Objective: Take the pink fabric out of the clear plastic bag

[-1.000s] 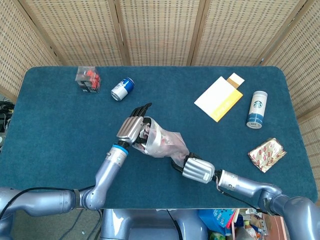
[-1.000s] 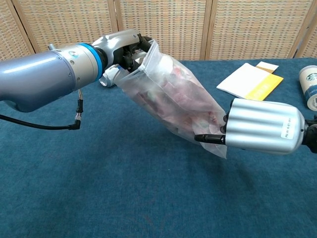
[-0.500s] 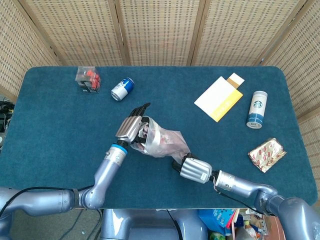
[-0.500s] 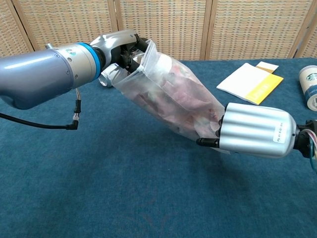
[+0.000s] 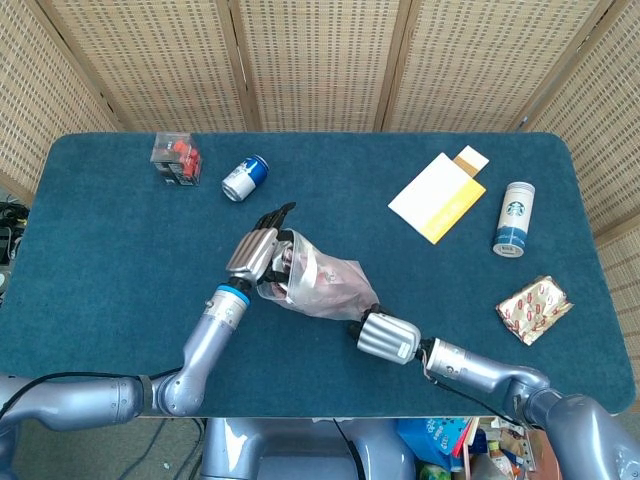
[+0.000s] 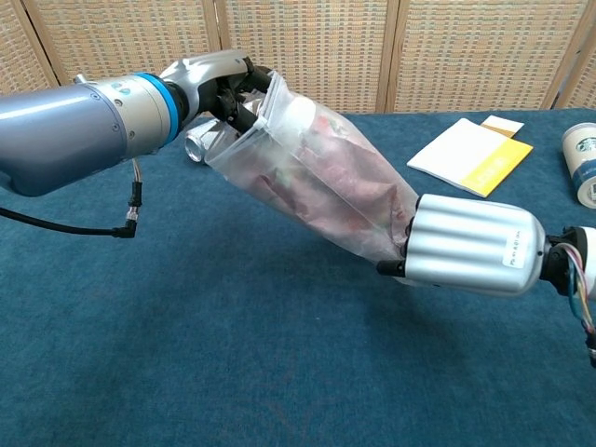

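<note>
Chest view is showing the pink fabric [image 6: 326,182] bunched inside the clear plastic bag [image 6: 307,168], which is hanging slantwise above the table [image 6: 186,354], mouth high, bottom low. Fabric is sitting wholly inside; none of it is showing past the mouth.

Left hand [image 6: 233,88] is working at the mouth of the bag, fingers curled around or into the opening. Whether it is pinching the rim or the fabric itself, I cannot tell; dark fingers and folded plastic are blurring together there. Right hand [image 6: 470,244] is gripping the bag's closed bottom end, fingers hidden behind the silver back of the hand, plastic gathered against it.

From the head view, the bag [image 5: 320,285] is lying near the middle of the table, slightly toward the front edge, stretched between left hand [image 5: 258,250] and right hand [image 5: 385,335].

Judgement: the step in hand is opening and reaching in; extraction is not yet begun. Next move is calling for the left fingers to catch the fabric and draw it up through the mouth while the right is anchoring the bottom. Risk: the whole bag is sliding along instead.

Elsewhere: a blue can [image 5: 245,177] and a small clear box [image 5: 177,158] toward the far left corner, a yellow-and-white envelope [image 5: 437,197] and a white cup [image 5: 514,218] toward the right edge.
</note>
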`<state>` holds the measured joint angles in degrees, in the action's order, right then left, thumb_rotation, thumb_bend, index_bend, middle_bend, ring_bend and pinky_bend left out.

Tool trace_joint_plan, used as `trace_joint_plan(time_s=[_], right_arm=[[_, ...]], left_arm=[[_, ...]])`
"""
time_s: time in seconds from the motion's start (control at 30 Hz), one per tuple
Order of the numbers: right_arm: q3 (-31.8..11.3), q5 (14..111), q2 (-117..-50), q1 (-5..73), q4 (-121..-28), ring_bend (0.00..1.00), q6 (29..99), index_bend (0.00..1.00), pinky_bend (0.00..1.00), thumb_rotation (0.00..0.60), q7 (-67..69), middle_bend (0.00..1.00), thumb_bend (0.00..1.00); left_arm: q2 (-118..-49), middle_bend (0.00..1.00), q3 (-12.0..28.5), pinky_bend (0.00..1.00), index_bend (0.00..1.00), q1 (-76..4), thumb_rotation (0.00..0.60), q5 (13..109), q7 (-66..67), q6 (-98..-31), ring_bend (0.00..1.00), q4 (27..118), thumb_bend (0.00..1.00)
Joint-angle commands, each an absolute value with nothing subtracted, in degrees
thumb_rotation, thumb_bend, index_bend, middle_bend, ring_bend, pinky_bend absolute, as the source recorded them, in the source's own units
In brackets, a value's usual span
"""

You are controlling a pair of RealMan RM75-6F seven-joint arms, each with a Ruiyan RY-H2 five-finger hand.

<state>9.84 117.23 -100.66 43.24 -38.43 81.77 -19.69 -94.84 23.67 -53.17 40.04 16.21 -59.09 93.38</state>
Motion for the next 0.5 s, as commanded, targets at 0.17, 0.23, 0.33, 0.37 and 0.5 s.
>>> trace_joint_plan(time_s=[0.17,0.23,0.33,0.37,0.5], right_arm=[[10.66,117.43,-101.88,43.21,-36.33,0.88,82.91,0.72,1.00,0.600,-17.70,0.87,0.60],[11.01,117.66,-102.21,43.24,-35.58,0.88,83.42,0.76,1.00,0.600,-16.98,0.88,0.71],[11.32,117.83,-102.60,43.34,-34.57,0.88,84.16,0.80,1.00,0.600,-16.16,0.88,0.84],[11.42,117.92,-102.64,43.42,-34.34,0.88,84.43,0.80,1.00,0.600,-15.96,0.89,0.86],[11.75,118.23,-102.60,43.55,-33.74,0.89,85.19,0.82,1.00,0.600,-15.72,0.90,0.90]], left_arm=[[-94.62,0.00,23.21,0.00,0.77,-53.07,0.600,40.46,15.30,-58.71,0.00,93.01,0.44],[-94.56,0.00,23.17,0.00,0.77,-53.03,0.600,40.64,15.00,-58.71,0.00,92.96,0.44],[-94.51,0.00,23.03,0.00,0.77,-52.99,0.600,41.01,14.64,-58.78,0.00,92.81,0.44],[-94.51,0.00,23.02,0.00,0.77,-52.96,0.600,41.16,14.47,-58.80,0.00,92.78,0.44],[-94.49,0.00,22.96,0.00,0.77,-52.85,0.600,41.56,13.99,-58.87,0.00,92.52,0.44]])
